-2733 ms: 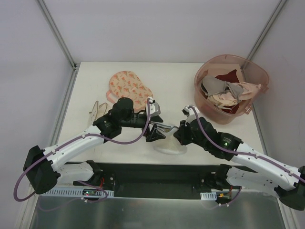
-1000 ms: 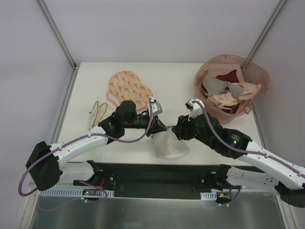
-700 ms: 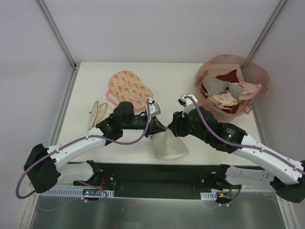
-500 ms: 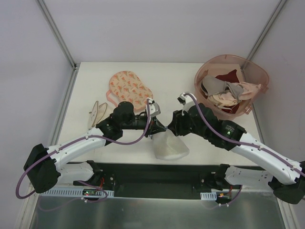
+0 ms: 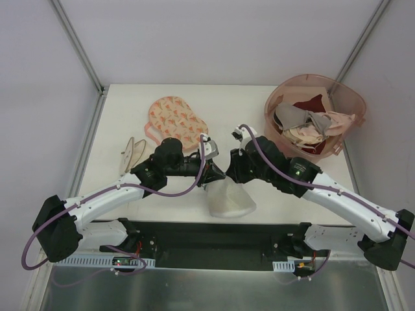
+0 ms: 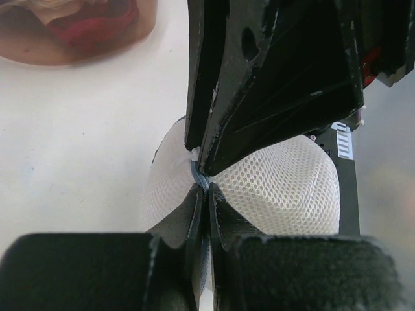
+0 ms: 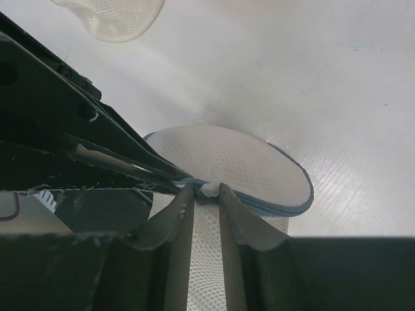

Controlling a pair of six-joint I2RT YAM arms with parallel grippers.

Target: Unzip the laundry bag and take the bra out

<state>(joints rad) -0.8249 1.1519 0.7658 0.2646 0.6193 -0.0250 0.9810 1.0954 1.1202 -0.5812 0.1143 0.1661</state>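
Observation:
The laundry bag (image 5: pixel 231 201), a white mesh dome with a grey-blue zipper rim, sits near the table's front edge between both arms. My left gripper (image 5: pixel 214 173) is shut on the zipper rim at the bag's top, with the rim pinched between its fingertips (image 6: pixel 206 189). My right gripper (image 5: pixel 228 172) meets it from the right. Its jaws stand narrow, one on each side of the small white zipper pull (image 7: pixel 209 189), and press on it. White mesh (image 6: pixel 285 188) fills the view behind the fingers. The zipper line (image 7: pixel 285 207) looks closed. The bra is hidden.
A pink translucent tub (image 5: pixel 275 110) holding beige, grey and maroon garments stands at the back right. A flat pink printed pouch (image 5: pixel 175 116) lies at the back left. A small pale mesh item (image 5: pixel 133 150) rests beside the left arm. The table's front edge runs just below the bag.
My right gripper has slid left up to the left gripper, and its jaws have opened slightly around the zipper pull. The left gripper has kept its pinch on the rim.

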